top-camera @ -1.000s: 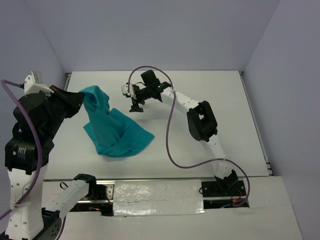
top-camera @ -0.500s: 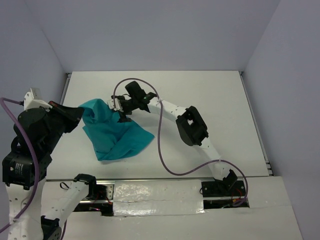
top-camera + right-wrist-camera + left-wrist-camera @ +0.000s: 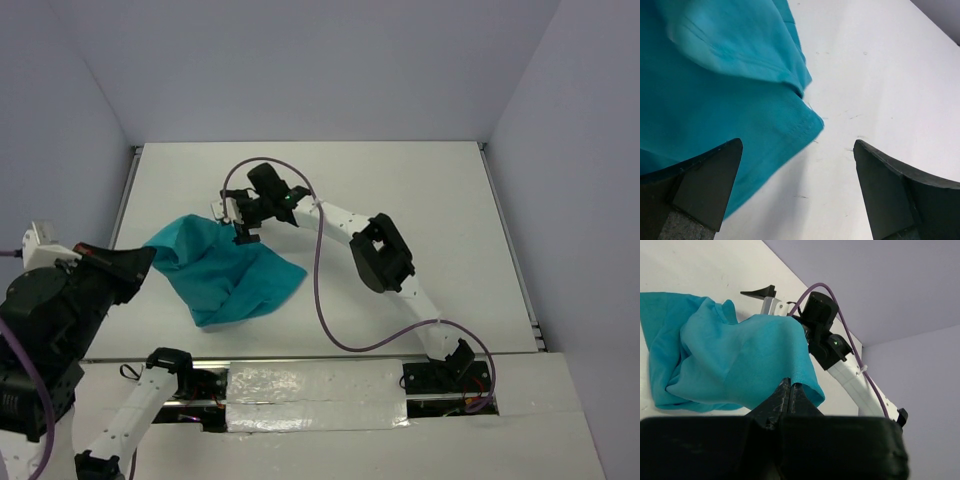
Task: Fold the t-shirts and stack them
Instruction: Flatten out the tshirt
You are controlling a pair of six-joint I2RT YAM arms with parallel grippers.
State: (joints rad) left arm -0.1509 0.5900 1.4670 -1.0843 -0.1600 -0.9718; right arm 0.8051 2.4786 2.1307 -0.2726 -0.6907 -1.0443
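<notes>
Okay, nearest you: the left gripper (image 3: 791, 386) has its jaws pinched tight on a fold of the teal t-shirt (image 3: 225, 275). It holds that edge up off the table (image 3: 420, 190) on the left side. From the pinch the cloth drapes away and down. The rest lies bunched and creased on the left-centre of the table, not flat, with loose folds in it.

Further out, at the shirt's far edge, the right gripper (image 3: 243, 225) hangs with its jaws spread wide and nothing between them. In its wrist view a hemmed corner (image 3: 807, 125) of the shirt sits below the gap, closer to one finger, with bare table under the other. You can't tell from these views whether the fingers touch the cloth or hang just above it.

Judgement: you're in the spread-out step, before any folding. One hand has the shirt and the other is lining up a second grab. Only one shirt shows, so stacking is a long way off.

The next move calls for you to:
- drop the right gripper onto that hemmed corner and centre it between the fingers;
- close on the corner alone, not the layer bunched behind it;
- draw both arms apart and lay the shirt flat.

Watch for the creased upper layer getting caught in the grip too.
</notes>
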